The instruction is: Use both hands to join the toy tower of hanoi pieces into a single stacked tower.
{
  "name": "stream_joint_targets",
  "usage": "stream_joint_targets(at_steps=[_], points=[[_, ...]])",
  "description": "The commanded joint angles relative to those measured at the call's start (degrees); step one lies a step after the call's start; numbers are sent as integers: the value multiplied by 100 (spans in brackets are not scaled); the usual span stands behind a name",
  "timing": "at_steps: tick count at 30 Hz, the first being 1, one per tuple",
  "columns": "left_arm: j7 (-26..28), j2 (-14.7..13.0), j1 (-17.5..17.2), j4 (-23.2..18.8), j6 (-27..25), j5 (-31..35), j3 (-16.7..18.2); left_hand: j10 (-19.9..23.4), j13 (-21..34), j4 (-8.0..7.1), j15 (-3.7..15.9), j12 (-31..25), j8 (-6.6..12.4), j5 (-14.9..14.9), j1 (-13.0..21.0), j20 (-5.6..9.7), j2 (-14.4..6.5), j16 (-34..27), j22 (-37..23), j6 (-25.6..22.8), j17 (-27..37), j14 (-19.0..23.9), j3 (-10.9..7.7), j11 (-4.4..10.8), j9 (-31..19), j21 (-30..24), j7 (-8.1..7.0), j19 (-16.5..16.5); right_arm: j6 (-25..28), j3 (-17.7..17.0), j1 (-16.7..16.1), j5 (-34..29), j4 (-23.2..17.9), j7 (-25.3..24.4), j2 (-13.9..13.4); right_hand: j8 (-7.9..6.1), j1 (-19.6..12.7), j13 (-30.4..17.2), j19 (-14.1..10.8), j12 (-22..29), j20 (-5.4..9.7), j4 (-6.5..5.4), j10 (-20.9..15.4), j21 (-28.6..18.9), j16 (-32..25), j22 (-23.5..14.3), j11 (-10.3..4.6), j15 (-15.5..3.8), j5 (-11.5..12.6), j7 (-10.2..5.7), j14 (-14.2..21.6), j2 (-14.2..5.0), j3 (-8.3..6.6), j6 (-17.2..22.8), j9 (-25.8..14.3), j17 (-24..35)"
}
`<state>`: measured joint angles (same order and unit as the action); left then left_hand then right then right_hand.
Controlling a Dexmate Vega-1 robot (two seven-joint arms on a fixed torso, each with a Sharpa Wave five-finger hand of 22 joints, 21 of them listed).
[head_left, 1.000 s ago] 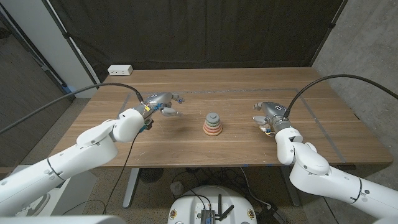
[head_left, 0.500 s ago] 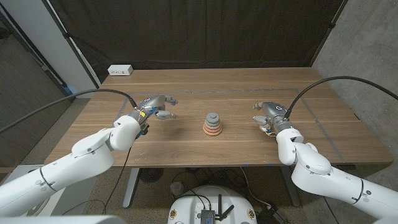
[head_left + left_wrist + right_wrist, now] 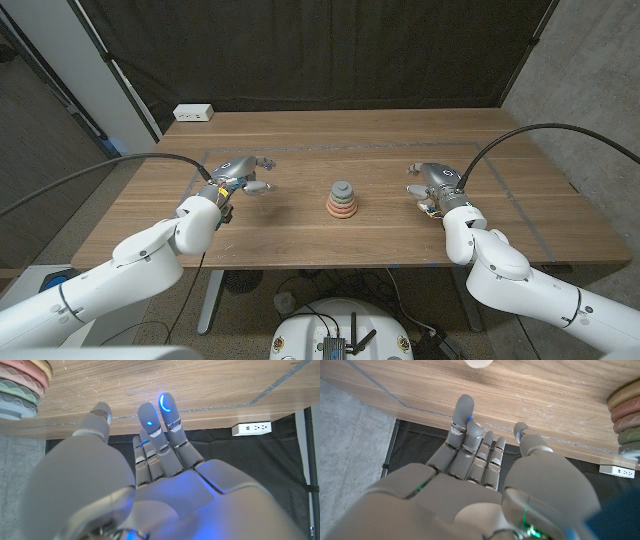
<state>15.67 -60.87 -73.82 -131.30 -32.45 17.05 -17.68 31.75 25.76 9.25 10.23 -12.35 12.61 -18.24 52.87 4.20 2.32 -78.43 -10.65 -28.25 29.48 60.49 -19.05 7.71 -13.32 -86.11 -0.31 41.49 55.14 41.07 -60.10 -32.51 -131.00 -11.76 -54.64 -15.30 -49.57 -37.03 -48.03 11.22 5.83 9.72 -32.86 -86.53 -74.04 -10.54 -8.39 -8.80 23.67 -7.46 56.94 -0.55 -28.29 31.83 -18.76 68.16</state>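
Observation:
The toy tower (image 3: 343, 199) stands as one stack in the middle of the table, wide pink and orange rings below, green and grey ones above. My left hand (image 3: 240, 172) hovers to its left, well apart from it, fingers spread and holding nothing. My right hand (image 3: 432, 183) is to the tower's right, also apart, fingers extended and empty. In the left wrist view the left hand (image 3: 150, 460) reaches out straight, with the tower (image 3: 20, 385) at the corner. In the right wrist view the right hand (image 3: 480, 460) holds nothing and the tower (image 3: 625, 415) sits at the edge.
A white power strip (image 3: 193, 113) lies at the table's back left corner. Thin tape lines (image 3: 520, 205) mark the wooden table top. A black curtain hangs behind the table. Black cables run along both arms.
My left hand has drawn away leftward from the tower, a little farther from it than before. The right hand and the tower have not moved.

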Motion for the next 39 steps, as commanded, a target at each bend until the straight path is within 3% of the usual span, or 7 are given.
stream_joint_targets(at_steps=[1,28,39], points=[[293,100,-156,39,-203,-1,-31,75,-3,-20,237,-43,18,-23,1,748,-61,-31,-15,-64,11,34,-41,10,-1,-19,-15,58,19,-12,-2,-42,15,39,45,-10,-29,-22,-5,9,635,-19,11,-13,5,-11,12,-377,-21,19,11,24,2,-23,-16,2],[485,93,-246,25,-265,-82,-33,150,-15,-23,237,-42,-5,-30,-32,741,-87,-50,-7,-144,11,26,-62,5,5,4,-47,61,100,-30,-51,-147,-138,165,-24,-22,-30,-11,-9,-18,630,-37,77,-23,-9,-11,45,-375,-44,76,48,11,17,-4,-26,38],[370,43,-89,132,-169,-136,-117,164,-14,-27,236,-41,-13,-32,-54,740,-94,-56,-5,-160,12,27,-67,-9,6,11,-27,72,523,40,41,-155,-281,471,-166,97,6,46,3,-84,632,-36,368,-16,-6,-7,123,-374,-78,225,33,50,33,-281,-22,67]])
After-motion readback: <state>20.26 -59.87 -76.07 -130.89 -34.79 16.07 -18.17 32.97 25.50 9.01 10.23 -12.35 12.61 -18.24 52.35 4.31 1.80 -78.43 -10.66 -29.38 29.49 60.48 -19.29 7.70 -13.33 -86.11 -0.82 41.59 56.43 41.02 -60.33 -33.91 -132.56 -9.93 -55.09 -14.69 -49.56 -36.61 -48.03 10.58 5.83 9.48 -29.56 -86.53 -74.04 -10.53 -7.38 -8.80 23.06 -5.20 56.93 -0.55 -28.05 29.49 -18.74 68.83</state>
